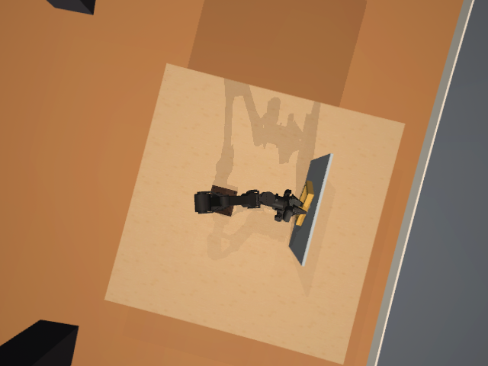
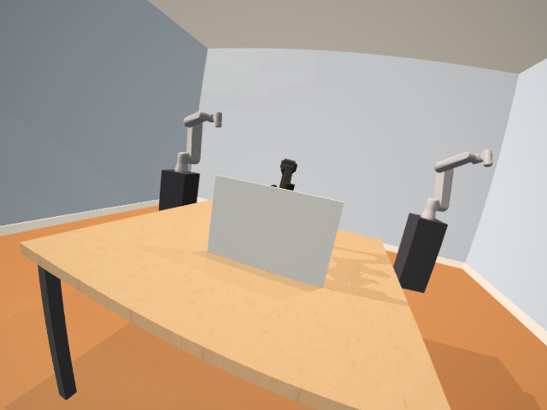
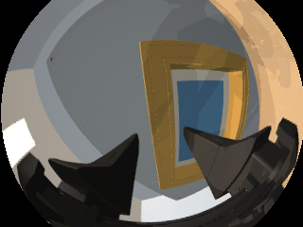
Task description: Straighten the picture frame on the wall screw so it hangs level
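- I've got a pale grey jointed arm [image 2: 194,138] at the exterior view's left, on a black box pedestal [image 1: 43,342] [image 2: 178,190].
- Mid-view, my black jointed arm [image 1: 236,200] [image 2: 287,175] peeks over the upright grey rectangular panel [image 1: 301,244] [image 2: 273,229] [image 3: 95,85], which blocks my gripper and frame from that side.
- On right, a second pale grey arm [image 2: 443,187] on its own black pedestal [image 1: 76,4] [image 2: 421,251].
- From above: my black gripper [image 1: 303,207] [image 3: 161,134] is partly open, gripping nothing, right at the gold rectangular picture frame [image 1: 309,189] [image 3: 158,95], which is on the panel's arm-facing side.
- Underneath, pale wooden table [image 1: 157,255] [image 2: 265,318], shadows across it; orange floor [image 1: 59,157] [image 2: 101,375], blue-grey walls.
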`<action>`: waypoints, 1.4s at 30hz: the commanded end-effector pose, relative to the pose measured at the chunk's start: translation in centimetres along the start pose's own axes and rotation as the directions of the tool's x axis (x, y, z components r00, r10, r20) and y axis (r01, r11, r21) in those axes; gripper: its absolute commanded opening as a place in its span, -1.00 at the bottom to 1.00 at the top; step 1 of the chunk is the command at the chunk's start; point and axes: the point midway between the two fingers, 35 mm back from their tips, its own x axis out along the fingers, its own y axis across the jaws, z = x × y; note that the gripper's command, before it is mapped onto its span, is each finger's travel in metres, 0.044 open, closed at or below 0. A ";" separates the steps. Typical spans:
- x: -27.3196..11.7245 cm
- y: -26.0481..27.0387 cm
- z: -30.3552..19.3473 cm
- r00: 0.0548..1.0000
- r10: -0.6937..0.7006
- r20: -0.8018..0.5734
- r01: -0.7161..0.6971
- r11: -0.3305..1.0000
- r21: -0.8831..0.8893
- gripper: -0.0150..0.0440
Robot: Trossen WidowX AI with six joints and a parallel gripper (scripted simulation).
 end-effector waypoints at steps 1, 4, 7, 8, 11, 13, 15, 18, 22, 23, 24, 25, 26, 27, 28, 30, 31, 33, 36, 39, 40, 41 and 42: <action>0.0 0.1 -0.1 1.000 0.001 -0.003 -0.001 1.000 -0.002 0.28; 0.0 0.1 -0.1 1.000 0.001 -0.003 -0.001 1.000 -0.002 0.21; 0.0 0.1 -0.1 1.000 0.001 -0.003 -0.001 1.000 -0.002 0.14; 0.0 0.1 -0.1 1.000 0.001 -0.003 -0.001 1.000 -0.002 0.12; 0.0 0.1 -0.1 1.000 0.001 -0.003 -0.001 1.000 -0.002 0.05; 0.0 0.1 -0.1 1.000 0.001 -0.003 -0.001 1.000 -0.002 0.01; 0.0 0.1 -0.1 1.000 0.001 -0.003 -0.001 1.000 -0.002 -0.04; 0.0 0.1 -0.1 1.000 0.001 -0.003 -0.001 1.000 -0.002 -0.11; 0.0 0.1 -0.1 1.000 0.001 -0.003 -0.001 1.000 -0.002 -0.20; 0.0 0.1 -0.1 1.000 0.001 -0.003 -0.001 1.000 -0.002 -0.22; 0.0 0.1 -0.1 1.000 0.001 -0.003 -0.001 1.000 -0.002 -0.24; 0.0 0.1 -0.1 1.000 0.001 -0.003 -0.001 1.000 -0.002 -0.27; 0.0 0.1 -0.1 1.000 0.001 -0.003 -0.001 1.000 -0.002 -0.29; 0.0 0.1 -0.1 1.000 0.001 -0.003 -0.001 1.000 -0.002 -0.38; 0.0 0.1 -0.1 1.000 0.001 -0.003 -0.001 1.000 -0.002 -0.47; 0.0 0.1 -0.1 1.000 0.001 -0.003 -0.001 1.000 -0.002 -0.49; 0.0 0.1 -0.1 1.000 0.001 -0.003 -0.001 1.000 -0.002 -0.49; 0.0 0.1 -0.1 1.000 0.001 -0.003 -0.001 1.000 -0.002 -0.49; 0.0 0.1 -0.1 1.000 0.001 -0.003 -0.001 1.000 -0.002 -0.49; 0.0 0.1 0.0 1.000 0.001 -0.003 -0.001 1.000 -0.002 -0.49; 0.0 0.2 0.0 1.000 0.001 -0.003 -0.001 1.000 -0.002 -0.49; 0.0 0.2 0.0 1.000 0.001 -0.003 -0.001 1.000 -0.002 -0.49; 0.0 0.2 0.0 1.000 0.001 -0.003 -0.001 1.000 -0.002 -0.49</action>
